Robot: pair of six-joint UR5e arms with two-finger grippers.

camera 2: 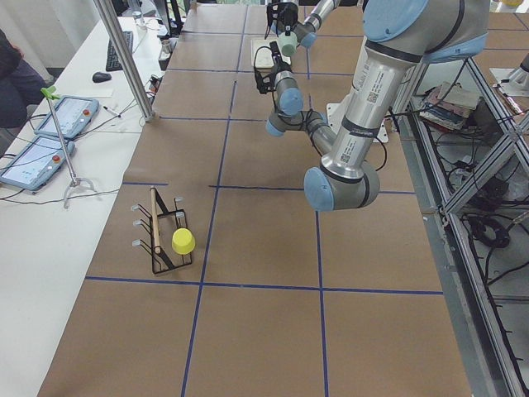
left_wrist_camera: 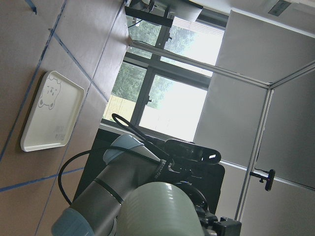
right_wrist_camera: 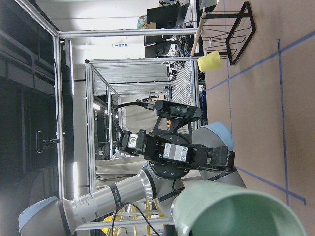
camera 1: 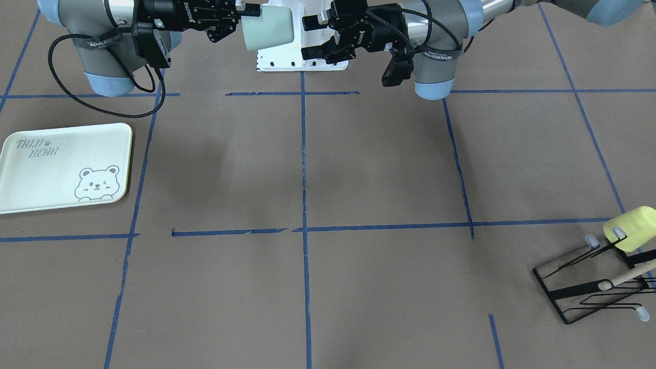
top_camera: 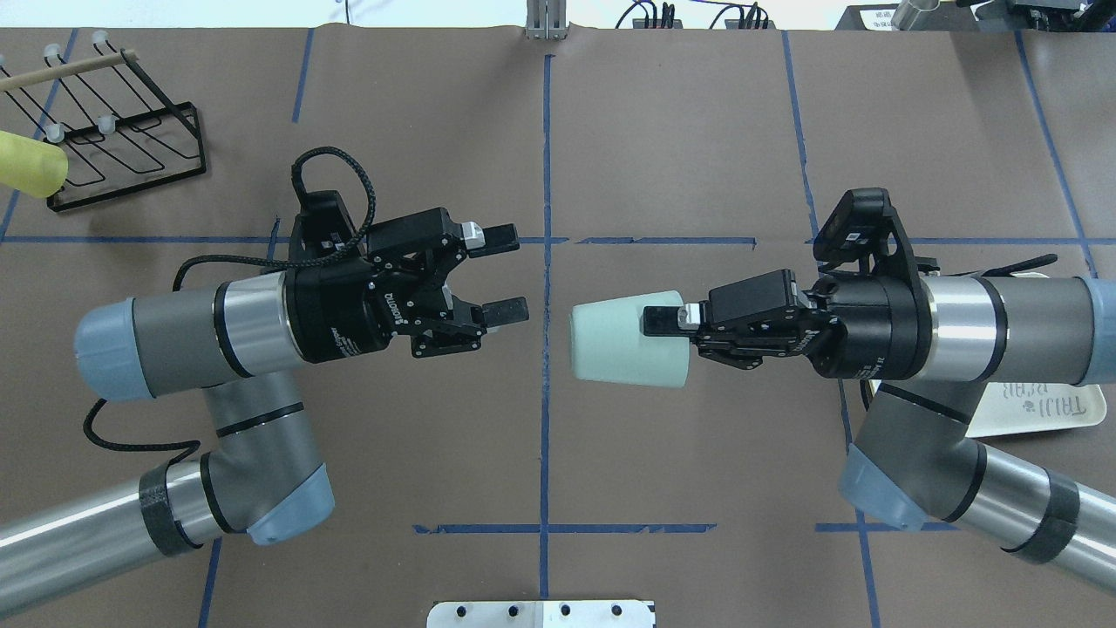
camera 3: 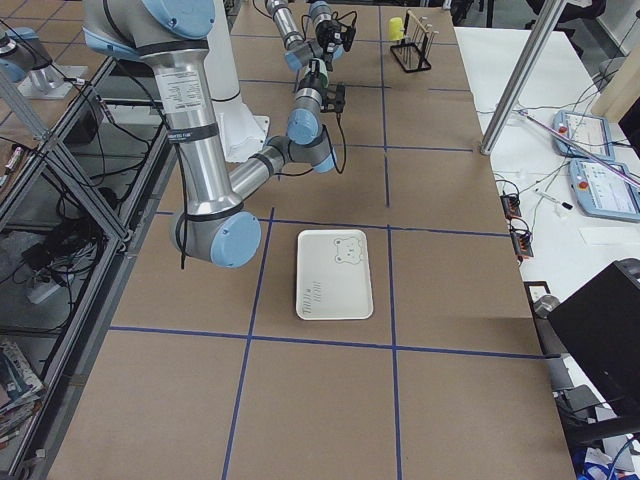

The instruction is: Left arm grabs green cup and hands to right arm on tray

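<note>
The green cup (top_camera: pixel 621 340) is held on its side, above the table's middle, by my right gripper (top_camera: pixel 666 330), which is shut on its rim end. In the front view the cup (camera 1: pixel 269 28) hangs from that gripper (camera 1: pixel 250 21). My left gripper (top_camera: pixel 519 270) is open and empty, facing the cup's base across a small gap; it also shows in the front view (camera 1: pixel 307 37). The tray (camera 1: pixel 64 166) lies flat on the table under my right arm, partly hidden in the overhead view (top_camera: pixel 1037 410). The left wrist view shows the cup (left_wrist_camera: pixel 157 209) close ahead and the tray (left_wrist_camera: pixel 49 113).
A pale yellow cup (camera 1: pixel 630 228) hangs on a black wire rack (camera 1: pixel 589 292) at the far corner on my left side; the yellow cup also shows in the overhead view (top_camera: pixel 30 164). A white mounting plate (camera 1: pixel 302 59) sits at the robot's base. Blue tape lines cross the brown table.
</note>
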